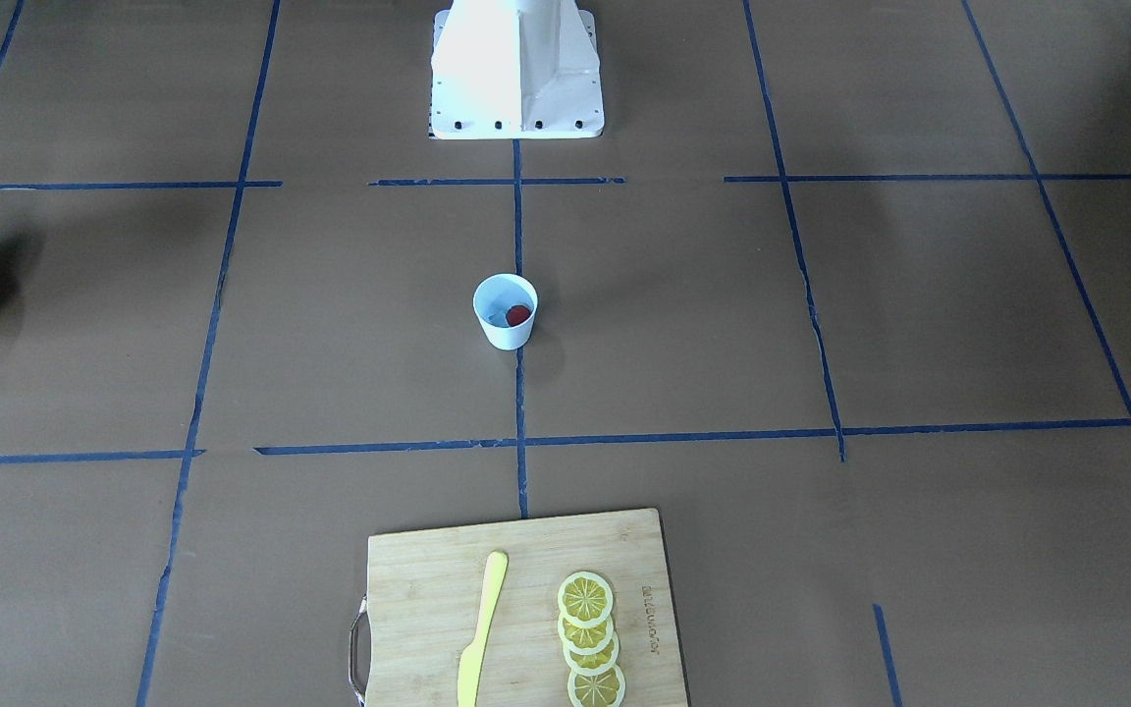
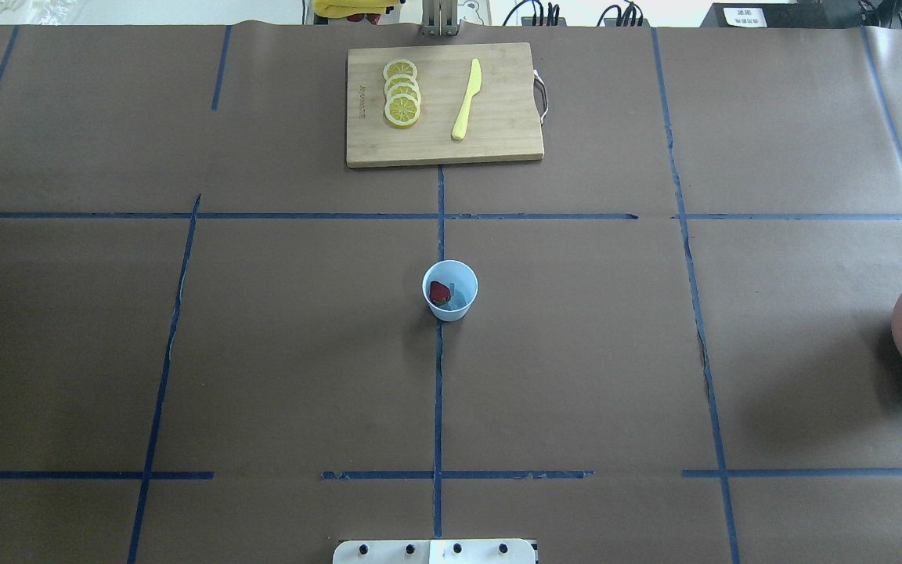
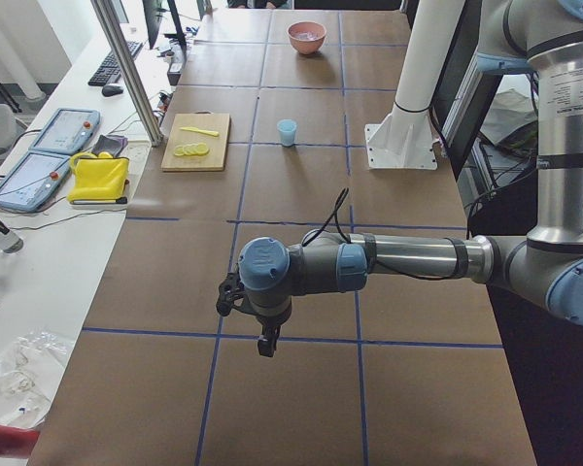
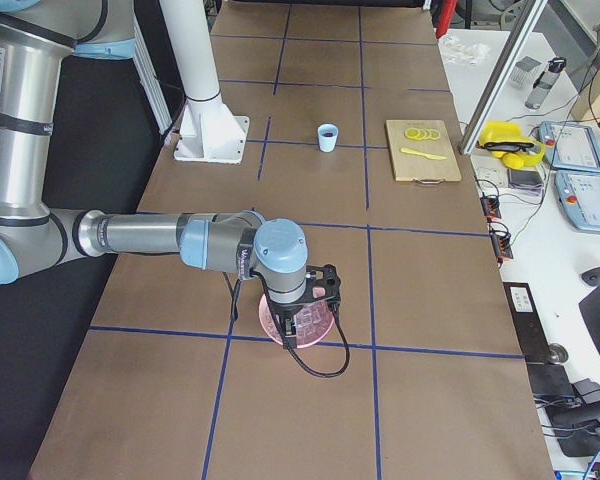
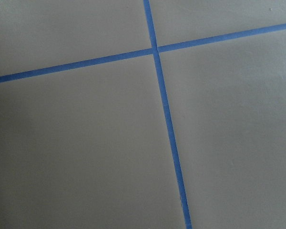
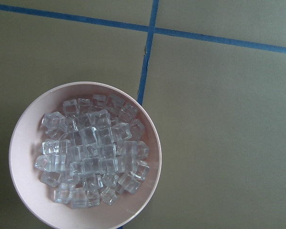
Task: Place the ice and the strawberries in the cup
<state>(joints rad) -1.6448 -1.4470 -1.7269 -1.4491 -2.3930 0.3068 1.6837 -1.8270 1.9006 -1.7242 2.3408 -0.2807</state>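
Claw state first: the right claw (image 4: pixel 298 325) hangs high above the bowl (image 6: pixel 19 143) and the left claw (image 3: pixel 263 340) hangs over bare desk (image 2: pixel 263 352) near the robot's left end. Each shows only in a side view, so I cannot tell whether either is open or closed, and neither wrist view shows any fingers. The cup (image 2: pixel 449 291) stands upright at the middle of the desk, on the blue tape line that runs out from the robot's base. The strawberry (image 2: pixel 440 293) already lies inside it, against the wall on the robot's left. Something pale and bluish sits beside the strawberry, perhaps a cube, but it is too small to be sure. The ice (image 6: pixel 93 152) is heaped in the bowl, which sits well apart from the cup at the desk's edge on the robot's right. Across the desk from the robot, a board (image 2: pixel 498 141) carries overlapping lemon slices (image 2: pixel 402 92) and a yellow knife (image 2: pixel 467 100); neither belongs to this task. As I judge it, the strawberry half is done and the ice half is the open question: the right arm is placed to pick a cube, which then has to be carried to the cup and dropped in.
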